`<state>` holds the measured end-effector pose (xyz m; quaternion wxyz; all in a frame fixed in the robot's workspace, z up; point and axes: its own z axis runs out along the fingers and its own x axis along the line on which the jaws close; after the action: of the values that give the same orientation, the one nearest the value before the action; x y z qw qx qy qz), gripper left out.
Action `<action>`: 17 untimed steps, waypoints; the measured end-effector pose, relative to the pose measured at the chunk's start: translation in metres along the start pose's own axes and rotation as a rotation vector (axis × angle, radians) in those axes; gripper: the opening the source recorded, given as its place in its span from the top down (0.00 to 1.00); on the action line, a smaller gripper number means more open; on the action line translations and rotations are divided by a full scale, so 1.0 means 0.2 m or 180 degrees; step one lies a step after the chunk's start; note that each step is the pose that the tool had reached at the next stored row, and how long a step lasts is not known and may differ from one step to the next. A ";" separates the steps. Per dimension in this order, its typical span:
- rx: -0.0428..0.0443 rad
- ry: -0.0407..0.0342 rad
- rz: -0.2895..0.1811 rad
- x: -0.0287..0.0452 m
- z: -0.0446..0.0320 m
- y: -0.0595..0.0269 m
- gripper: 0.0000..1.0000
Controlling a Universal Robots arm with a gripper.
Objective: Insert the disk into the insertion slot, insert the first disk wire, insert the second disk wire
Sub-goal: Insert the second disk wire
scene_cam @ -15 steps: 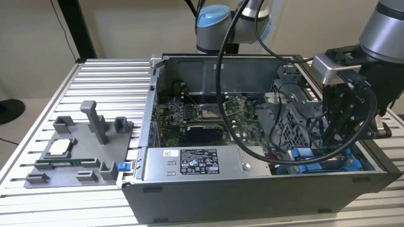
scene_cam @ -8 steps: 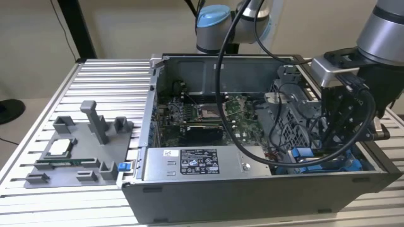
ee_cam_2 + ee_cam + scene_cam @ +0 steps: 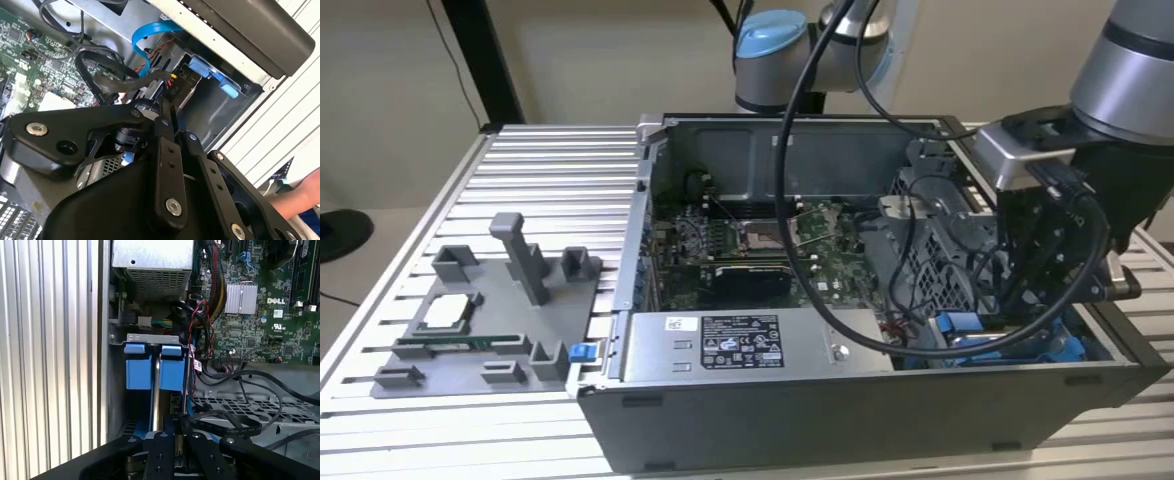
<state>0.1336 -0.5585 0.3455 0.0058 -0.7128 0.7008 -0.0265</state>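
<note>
Exterior view. We see the open computer case (image 3: 854,330) on the ribbed metal worktop (image 3: 547,170). The arm (image 3: 1134,60) reaches down from the view's right, and the gripper (image 3: 1047,290) sits low inside the case at its right front corner, above bright blue plastic parts (image 3: 961,325). A black cable (image 3: 787,150) hangs from the arm across the motherboard (image 3: 767,245). A grey box with a black-and-white label (image 3: 747,345) lies along the front wall. A grey fixture tray (image 3: 487,320) stands on the worktop at the view's left, well apart from the case.

Second wrist view. The black gripper linkage (image 3: 167,165) fills the foreground. Beyond it we note a blue ribbon cable (image 3: 150,37), a dark flat cable (image 3: 120,82) and a grey bay with blue tabs (image 3: 212,75) against the case wall. A person's arm (image 3: 300,197) shows at the edge, outside the case.

First wrist view. We look along the gripper (image 3: 175,455) at the insertion slot (image 3: 152,340), which is next to the case wall. The disk (image 3: 155,390) stands edge-on inside it, a silver strip between two blue frame pieces (image 3: 137,367). The jaws look drawn in narrow directly over the disk's near end; we cannot tell whether they touch it. A flat black cable (image 3: 225,425) lies beside the gripper over the perforated cage (image 3: 240,407).
</note>
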 end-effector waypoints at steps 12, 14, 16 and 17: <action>0.0019 0.0009 0.0000 -0.011 0.019 0.001 1.00; 0.0020 0.0011 0.0000 -0.012 0.025 0.001 1.00; 0.0021 0.0015 0.0000 -0.013 0.030 0.001 1.00; 0.0021 0.0018 0.0000 -0.013 0.033 0.001 1.00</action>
<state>0.1336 -0.5562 0.3388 0.0063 -0.7127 0.7007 -0.0308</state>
